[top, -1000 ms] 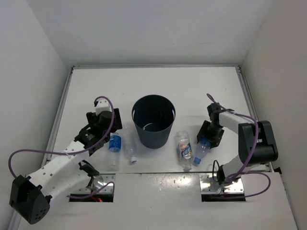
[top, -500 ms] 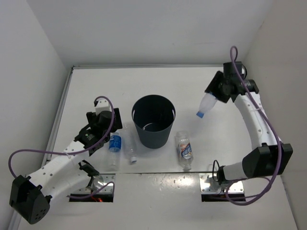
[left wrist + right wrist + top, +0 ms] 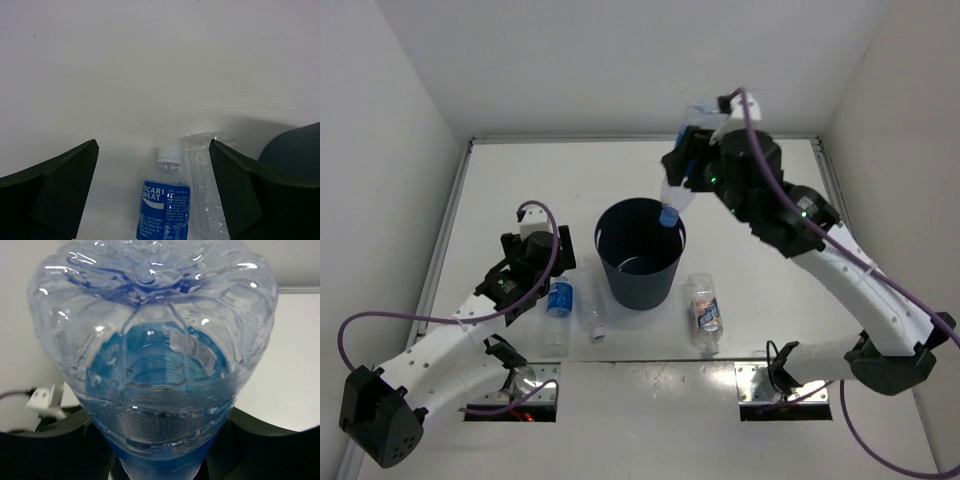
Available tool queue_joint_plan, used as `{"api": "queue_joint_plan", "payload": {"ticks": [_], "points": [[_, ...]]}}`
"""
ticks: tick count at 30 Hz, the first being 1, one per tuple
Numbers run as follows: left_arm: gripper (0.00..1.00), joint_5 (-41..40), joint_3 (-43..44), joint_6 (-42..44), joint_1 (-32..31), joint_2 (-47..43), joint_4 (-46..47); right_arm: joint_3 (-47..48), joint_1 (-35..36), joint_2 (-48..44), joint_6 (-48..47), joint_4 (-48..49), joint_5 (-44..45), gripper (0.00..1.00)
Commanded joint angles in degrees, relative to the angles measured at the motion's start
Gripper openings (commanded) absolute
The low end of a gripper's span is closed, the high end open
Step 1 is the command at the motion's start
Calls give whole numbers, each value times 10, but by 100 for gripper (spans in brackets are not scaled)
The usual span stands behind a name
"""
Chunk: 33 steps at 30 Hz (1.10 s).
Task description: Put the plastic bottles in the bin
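In the top view, the held bottle (image 3: 674,197), blue-labelled, is being hung cap-down over the mouth of the bin (image 3: 640,288) by the closed right gripper (image 3: 686,172), having been down on the table (image 3: 770,200) a second ago. Three bottles (image 3: 706,312) are being left lying there, with none binned. In the left wrist view, a second blue-labelled bottle (image 3: 164,205) is being straddled, untouched, by the wide-open left gripper (image 3: 154,145). In the right wrist view, the held bottle (image 3: 150,330) is being clamped between the fingers.
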Motion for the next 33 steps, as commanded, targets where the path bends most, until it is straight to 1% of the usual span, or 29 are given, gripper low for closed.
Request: {"api": "queue_joint_plan", "payload": {"ticks": [1,2,3,5,8,10,11,14,16,17,18,19,20,22,24,26,28,29,30,31,32,33], "points": [[100,3,4,5,-13,-10,21,-37,72,1,-90,89,78,37],[100,3,4,5,-13,-10,21,-42,99,8,-96,89,85,37],[100,3,4,5,-13,-10,21,-42,99,8,-96,95,85,37],[100,3,4,5,-13,-10,21,-53,124,19,-104,95,85,37],[100,3,4,5,-13,-10,21,-86,139,19,-137,142,85,37],[100,3,4,5,-18,-10,21,-111,153,14,-163,174,70,37],[100,3,4,5,-18,-10,21,-138,167,1,-185,205,70,37],[100,3,4,5,-18,-10,21,-192,189,-12,-203,255,74,38],[100,3,4,5,-23,-10,21,-213,189,-19,-194,262,85,48],[100,3,4,5,-23,-10,21,-233,189,-19,-194,268,85,50],[100,3,4,5,-23,-10,21,-240,189,-19,-189,268,74,55],[100,3,4,5,-23,-10,21,-246,189,-19,-189,268,74,65],[100,3,4,5,-23,-10,21,-246,189,-19,-189,246,50,75],[100,3,4,5,-29,-10,21,-246,189,-24,-195,240,50,100],[100,3,4,5,-29,-15,21,-237,189,-24,-182,233,84,100],[100,8,4,5,-29,-15,21,-215,180,-29,-211,227,84,100],[100,8,-1,11,-29,-15,21,-186,158,-29,-211,218,111,100],[100,8,-1,11,-34,-15,21,-178,149,-38,-202,213,149,100],[100,8,-1,11,-34,-15,21,-169,126,-49,-182,207,171,100],[100,8,-1,11,-34,-15,21,-156,110,-57,-119,177,190,100],[100,8,-1,11,-34,-15,21,-156,90,-66,-97,159,193,100],[100,8,-1,11,-34,-20,21,-156,43,-83,-64,122,184,100]]}}
